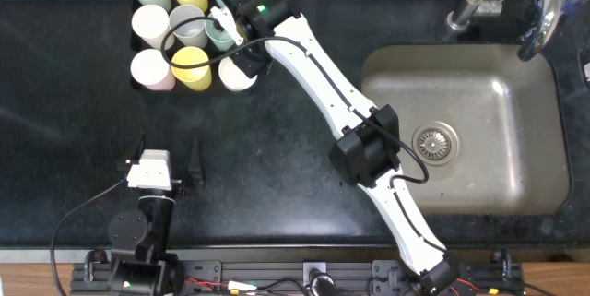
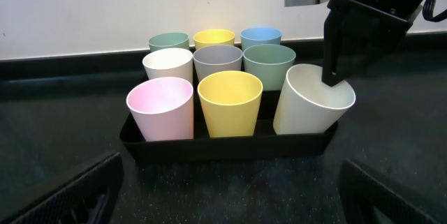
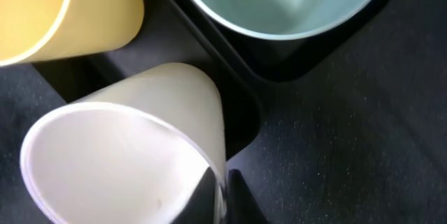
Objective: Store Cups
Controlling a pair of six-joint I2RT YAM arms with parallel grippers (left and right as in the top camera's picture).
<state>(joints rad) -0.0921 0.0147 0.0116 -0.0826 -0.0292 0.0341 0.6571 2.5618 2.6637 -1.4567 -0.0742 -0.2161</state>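
Nearest, the left hand (image 2: 227, 192) is held high above the counter (image 2: 56, 126), wide open and empty. Beyond it, in the front corner slot of the black tray (image 2: 230, 147), the cream cup (image 2: 307, 109) leans outward, not yet seated, with the right hand (image 2: 334, 77) pinched shut on its rim. Releasing it while tilted could tip it over the tray wall. Pressing down askew could jam it against the yellow cup (image 2: 229, 105) beside it or the green cup (image 2: 269, 63) behind.

You had bright, even overhead light. Glare sat on the sink (image 1: 498, 93) and tap (image 1: 479, 1); the counter (image 1: 277, 148) read dark, shadows soft under cups (image 2: 230, 102).
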